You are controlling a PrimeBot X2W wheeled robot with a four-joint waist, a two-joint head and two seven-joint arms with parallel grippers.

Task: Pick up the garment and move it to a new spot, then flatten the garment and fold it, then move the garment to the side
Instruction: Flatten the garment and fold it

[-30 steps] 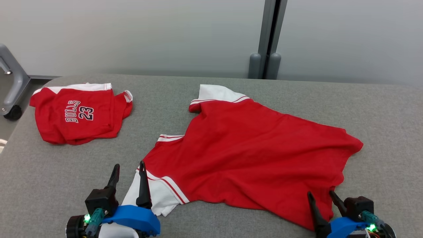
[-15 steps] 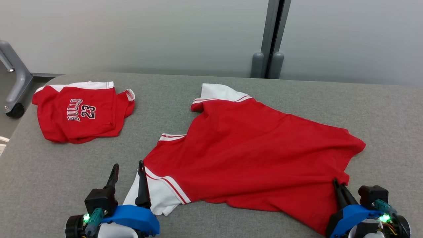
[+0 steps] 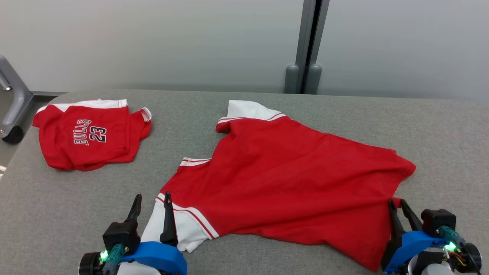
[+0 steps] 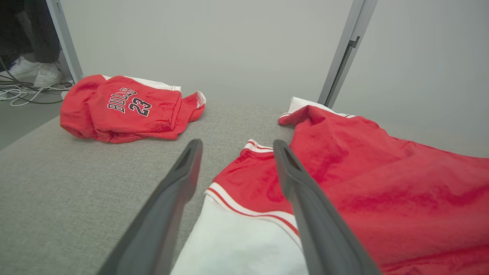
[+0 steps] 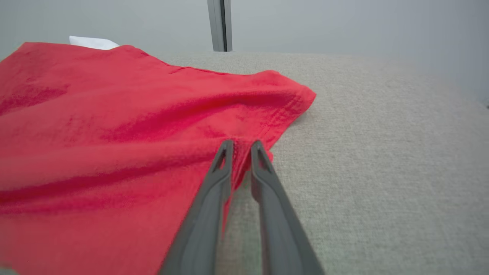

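- Head view: the large red fabric jersey with white sleeves (image 3: pixel 290 179) lies spread but rumpled across the middle of the grey cloth-covered tabletop (image 3: pixel 68 202). I judge the move to a new spot done and the flattening under way. A second red jersey printed "BULLS 23" (image 3: pixel 89 133), already folded, sits well apart at the far left.
- Same view: my left fingers (image 3: pixel 152 196) stand wide apart at the near white sleeve (image 3: pixel 183 233) and hold nothing. My right fingers (image 3: pixel 396 202) are drawn close together at the jersey's near right edge.
- Left wrist view: one finger lies over the sleeve's striped band and the other over bare tabletop, with no cloth gripped between them.
- Right wrist view: my fingers are almost together, with the stitched red hem (image 5: pixel 282 114) loose between their tips. I take that as no hold.
- Left to do, as I judge it: take the sleeve side, draw the cloth smooth, fold it, then carry it to the side.
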